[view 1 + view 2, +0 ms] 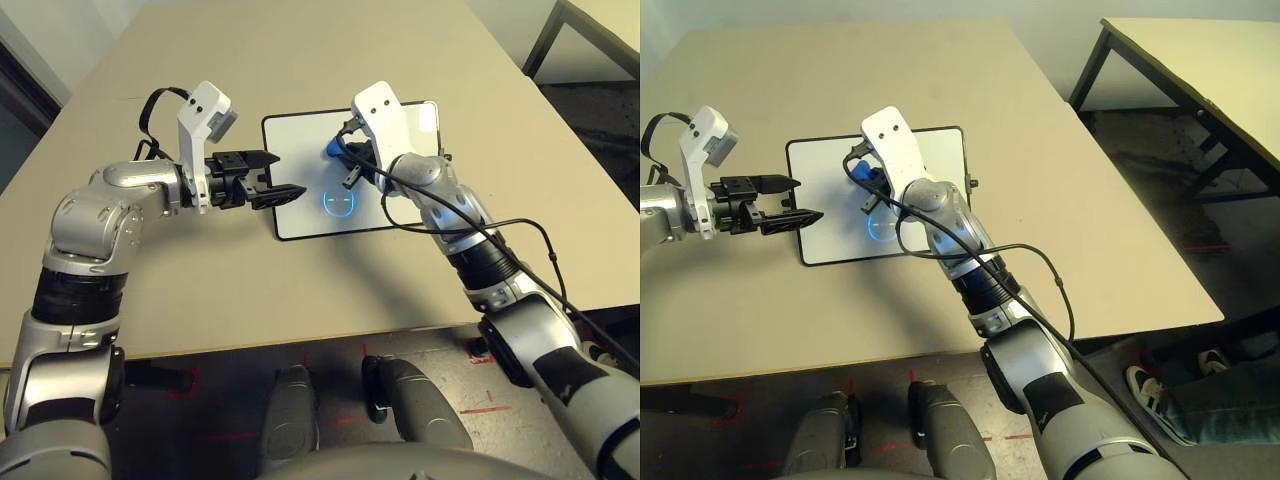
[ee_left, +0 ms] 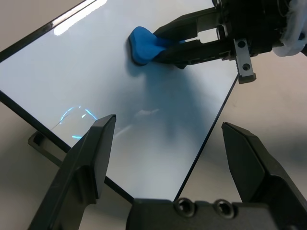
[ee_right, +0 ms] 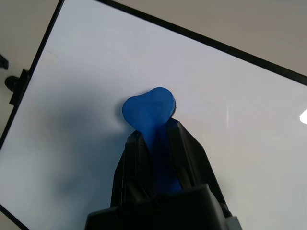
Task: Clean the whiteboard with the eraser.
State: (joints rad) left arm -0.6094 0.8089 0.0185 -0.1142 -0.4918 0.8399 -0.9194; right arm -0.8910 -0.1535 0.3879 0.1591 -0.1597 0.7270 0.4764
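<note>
The whiteboard [image 1: 305,135] lies flat on the tan table, with a bluish ring glare [image 1: 339,200] near its front edge. My right gripper [image 3: 154,132] is shut on the blue eraser [image 3: 148,105], whose rounded end is pressed onto the board's upper middle. From the head, the eraser [image 1: 330,150] shows just under the right wrist. My left gripper [image 1: 280,175] hovers over the board's left edge, open with nothing between its fingers. In the left wrist view, its fingers [image 2: 96,153] stand wide apart, with the eraser [image 2: 143,44] and the right gripper [image 2: 163,45] beyond them.
The tan table [image 1: 300,60] has bare room around the board on every side. A second table [image 1: 1200,60] stands beyond a gap at the right. A person's shoes [image 1: 1175,390] show on the floor at the lower right. A black cable [image 1: 540,240] hangs along my right forearm.
</note>
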